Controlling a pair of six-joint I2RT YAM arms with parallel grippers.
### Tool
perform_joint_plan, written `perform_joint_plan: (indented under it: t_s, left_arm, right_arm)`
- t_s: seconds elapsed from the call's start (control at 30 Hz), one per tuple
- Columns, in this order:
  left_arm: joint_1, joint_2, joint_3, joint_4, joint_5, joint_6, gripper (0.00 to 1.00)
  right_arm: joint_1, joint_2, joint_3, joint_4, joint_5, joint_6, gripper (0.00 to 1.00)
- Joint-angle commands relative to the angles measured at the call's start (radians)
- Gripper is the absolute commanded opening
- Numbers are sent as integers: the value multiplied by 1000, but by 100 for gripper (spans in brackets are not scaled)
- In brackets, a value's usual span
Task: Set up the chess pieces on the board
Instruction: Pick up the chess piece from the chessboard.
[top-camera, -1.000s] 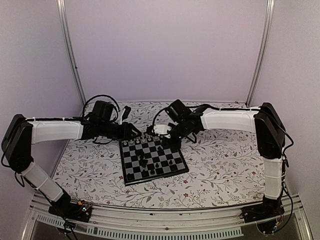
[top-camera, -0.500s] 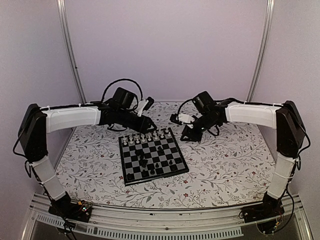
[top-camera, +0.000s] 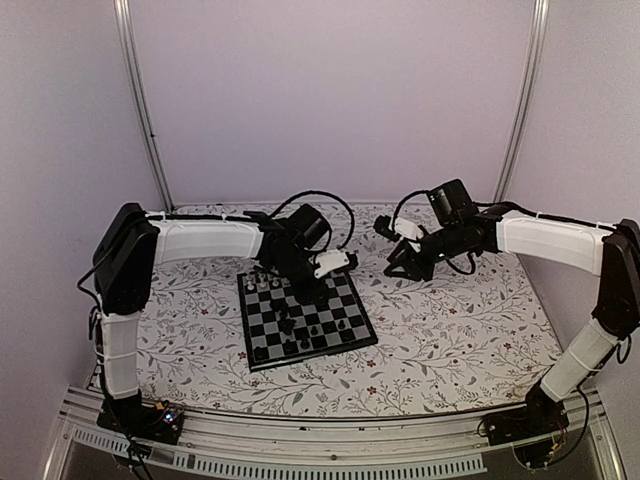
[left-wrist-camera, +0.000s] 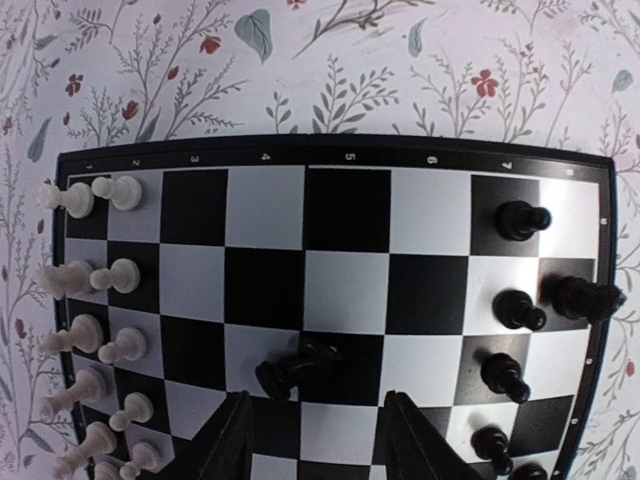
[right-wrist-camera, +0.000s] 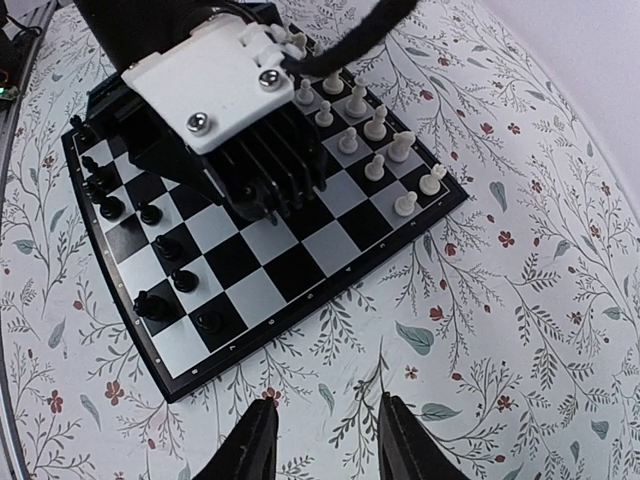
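The board (top-camera: 258, 338) lies mid-table. White chess pieces (left-wrist-camera: 98, 278) stand in two rows along its far side. Black chess pieces (left-wrist-camera: 518, 311) stand scattered on its near half. One black piece (left-wrist-camera: 296, 365) lies on its side near the board's middle. My left gripper (top-camera: 304, 291) hovers over the board, open, its fingertips (left-wrist-camera: 236, 437) just short of the fallen piece, with nothing between them. My right gripper (top-camera: 394, 264) hangs open and empty over the floral tabletop, off the board's far right corner. In the right wrist view its fingers (right-wrist-camera: 256, 443) frame bare cloth beside the board's border (right-wrist-camera: 300, 318).
The floral tabletop (top-camera: 450, 320) spreads around the board on every side. The left arm's white wrist housing (right-wrist-camera: 225, 75) covers part of the board's far side in the right wrist view. Purple walls and two metal posts (top-camera: 143, 110) close off the back.
The left arm swung right from behind the board's far left corner to above its middle. The right gripper opened and drew back to the right, away from the board's far right corner.
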Motion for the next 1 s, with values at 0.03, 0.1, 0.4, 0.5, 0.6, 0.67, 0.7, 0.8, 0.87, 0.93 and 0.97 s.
perform_joint_plan:
  t_s: [0.03, 0.1, 0.4, 0.5, 0.6, 0.67, 0.7, 0.8, 0.87, 0.93, 0.97]
  left_arm:
    - [7, 48, 91, -59, -39, 223, 48]
    - [7, 81, 121, -82, -39, 242, 48]
    - [46, 178, 225, -190, 151, 293, 50]
    - [60, 200, 242, -198, 193, 290, 50]
    - [65, 216, 238, -198, 194, 292, 50]
    - [68, 216, 225, -199, 189, 291, 50]
    - [71, 210, 215, -199, 187, 289, 50]
    - [77, 178, 173, -197, 191, 284, 50]
    - [80, 155, 138, -189, 194, 284, 49]
    - [81, 136, 113, -177, 187, 284, 49]
    - [81, 129, 104, -174, 181, 283, 49]
  right_arm:
    - [2, -36, -19, 33, -65, -8, 36]
    - [3, -38, -22, 32, -79, -10, 36]
    - [3, -30, -24, 26, -89, -16, 37]
    - [1, -25, -25, 23, -89, -18, 37]
    - [2, -18, -25, 21, -92, -18, 37]
    - [1, -13, -24, 19, -93, -18, 37]
    - [2, -10, -24, 18, -95, -18, 37]
    - [3, -6, -21, 17, -96, -19, 37]
    - [2, -4, -21, 16, -96, -20, 37]
    - [2, 2, -20, 15, -98, -21, 37]
    - [2, 3, -19, 14, -98, -21, 37]
